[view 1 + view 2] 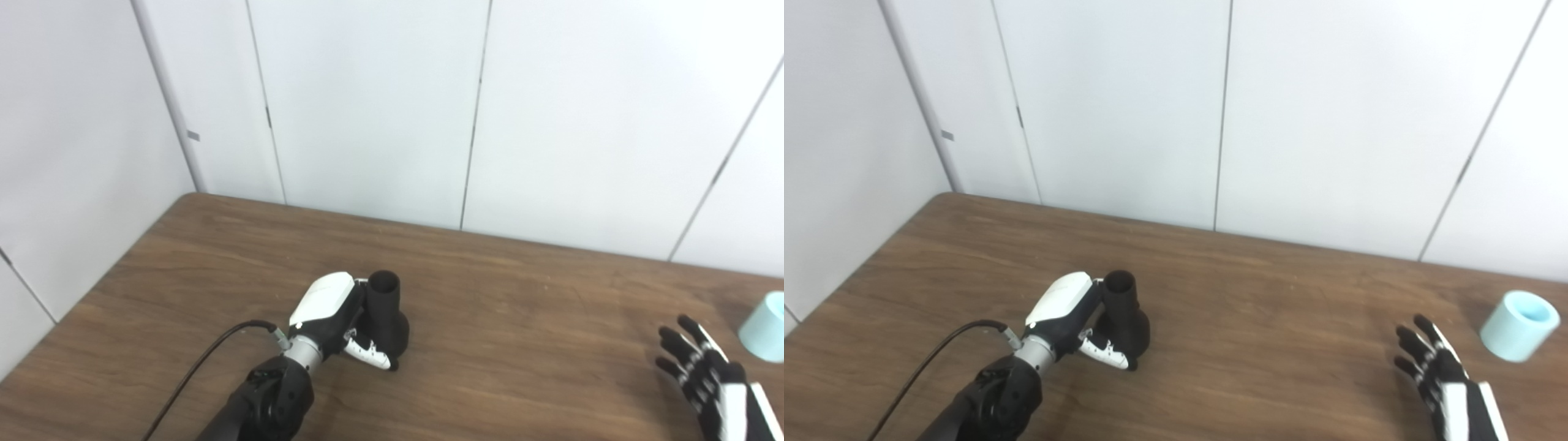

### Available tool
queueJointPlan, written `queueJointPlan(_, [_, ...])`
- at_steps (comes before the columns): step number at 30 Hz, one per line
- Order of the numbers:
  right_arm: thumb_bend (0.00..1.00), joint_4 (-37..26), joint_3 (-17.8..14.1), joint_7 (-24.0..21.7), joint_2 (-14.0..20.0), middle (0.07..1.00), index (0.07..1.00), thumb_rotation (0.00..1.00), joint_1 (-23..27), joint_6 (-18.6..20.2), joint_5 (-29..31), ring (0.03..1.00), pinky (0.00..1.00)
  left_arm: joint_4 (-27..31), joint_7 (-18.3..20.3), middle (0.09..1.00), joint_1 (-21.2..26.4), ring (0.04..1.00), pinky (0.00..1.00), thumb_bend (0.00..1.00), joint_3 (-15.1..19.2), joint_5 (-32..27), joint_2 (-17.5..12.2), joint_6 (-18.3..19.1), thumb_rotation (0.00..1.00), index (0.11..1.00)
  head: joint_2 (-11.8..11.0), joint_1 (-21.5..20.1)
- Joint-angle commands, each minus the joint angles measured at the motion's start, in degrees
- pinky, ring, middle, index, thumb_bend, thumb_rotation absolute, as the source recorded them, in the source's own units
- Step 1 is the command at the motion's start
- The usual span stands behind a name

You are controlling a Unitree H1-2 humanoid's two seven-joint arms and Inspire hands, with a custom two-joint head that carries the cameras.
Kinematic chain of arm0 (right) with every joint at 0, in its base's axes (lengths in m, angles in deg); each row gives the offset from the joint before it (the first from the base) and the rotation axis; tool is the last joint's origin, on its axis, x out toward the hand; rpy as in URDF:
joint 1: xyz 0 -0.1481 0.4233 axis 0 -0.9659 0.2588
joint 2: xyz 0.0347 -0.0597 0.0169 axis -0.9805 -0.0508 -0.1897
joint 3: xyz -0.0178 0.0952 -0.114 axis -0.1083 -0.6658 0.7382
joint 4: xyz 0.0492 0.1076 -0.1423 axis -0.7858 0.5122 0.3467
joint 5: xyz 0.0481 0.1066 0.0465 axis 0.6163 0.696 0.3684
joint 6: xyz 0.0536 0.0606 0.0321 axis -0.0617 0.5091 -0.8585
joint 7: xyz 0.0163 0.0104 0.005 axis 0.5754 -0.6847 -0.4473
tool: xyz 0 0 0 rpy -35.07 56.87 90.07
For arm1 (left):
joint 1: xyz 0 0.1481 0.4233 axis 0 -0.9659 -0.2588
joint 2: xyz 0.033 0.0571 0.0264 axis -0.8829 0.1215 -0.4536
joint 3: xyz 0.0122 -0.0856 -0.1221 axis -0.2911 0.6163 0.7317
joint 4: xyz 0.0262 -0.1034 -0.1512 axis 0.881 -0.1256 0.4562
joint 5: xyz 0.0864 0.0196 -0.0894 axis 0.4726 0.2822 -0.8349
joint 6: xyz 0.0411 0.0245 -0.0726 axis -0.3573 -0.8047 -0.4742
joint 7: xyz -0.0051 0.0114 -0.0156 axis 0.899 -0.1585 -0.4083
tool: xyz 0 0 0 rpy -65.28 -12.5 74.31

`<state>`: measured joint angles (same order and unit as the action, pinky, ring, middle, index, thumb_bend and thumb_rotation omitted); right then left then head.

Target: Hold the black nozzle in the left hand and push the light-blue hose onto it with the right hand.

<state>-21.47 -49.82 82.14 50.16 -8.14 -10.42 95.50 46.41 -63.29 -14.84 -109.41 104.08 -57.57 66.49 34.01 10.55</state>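
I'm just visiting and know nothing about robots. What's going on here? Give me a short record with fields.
Surface: brown wooden table
Left robot hand: wrapped around the black nozzle, which stands upright on the table, open end up
Right robot hand: open, fingers spread, holding nothing
Light-blue hose: short piece standing upright on the table at far right, just beyond the right robot hand, untouched
Step status: hose not yet on the nozzle

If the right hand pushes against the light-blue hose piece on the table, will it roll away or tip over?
The light-blue hose is a short, wide hollow cylinder standing upright, so a sideways push would probably make it slide or tip over. It looks thick-walled, hence likely stiff rather than floppy. It stands near the table edge, beyond the open right hand, so a careless nudge might send it off.
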Motion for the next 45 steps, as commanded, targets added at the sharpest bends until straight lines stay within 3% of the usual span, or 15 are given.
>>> queueJointPlan(1, [0.63,-2.78,0.22,0.58,-0.37,0.864,0.930,1.00,1.22,-0.10,-0.33,0.910,0.86,-1.67,1.97,0.505,-0.76,0.645,0.90,0.52,-4.08,1.22,1.71,-3.19,0.00,0.478,0.18,-0.08])
queueJointPlan(7, [0.60,-4.55,0.36,0.70,-0.47,0.867,0.936,1.00,1.18,1.71,-0.62,0.916,0.87,-2.44,1.73,0.507,-1.00,0.652,0.94,0.52,-7.10,4.16,1.72,-7.28,0.00,0.477,0.75,-0.79])
queueJointPlan(13, [0.59,-6.31,0.33,1.15,-0.93,0.867,0.939,1.00,1.02,3.82,-0.55,0.915,0.86,-4.27,-0.36,0.509,-1.67,0.677,0.98,0.52,-7.73,4.41,2.27,-11.30,0.00,0.477,1.50,-1.66])
queueJointPlan(20, [0.59,-7.14,0.47,1.78,-1.37,0.855,0.940,1.00,1.18,5.07,-0.93,0.915,0.86,-4.15,-0.99,0.504,-3.40,0.807,1.00,0.52,-6.74,3.05,3.97,-11.32,0.00,0.477,2.01,-2.69])
queueJointPlan(34, [0.58,-9.42,1.39,3.02,-2.46,0.830,0.863,1.00,1.16,7.04,-2.88,0.900,0.87,-3.65,-3.19,0.507,-6.60,0.801,1.00,0.52,-7.82,3.55,6.26,-13.31,0.00,0.477,3.27,-5.71])
queueJointPlan(45, [0.59,-10.91,2.34,3.37,-2.33,0.829,0.861,1.00,1.24,8.10,-4.55,0.899,0.86,-3.84,0.21,0.495,-5.81,0.814,1.00,0.52,-10.66,3.85,5.17,-14.71,0.00,0.483,3.73,-7.37])
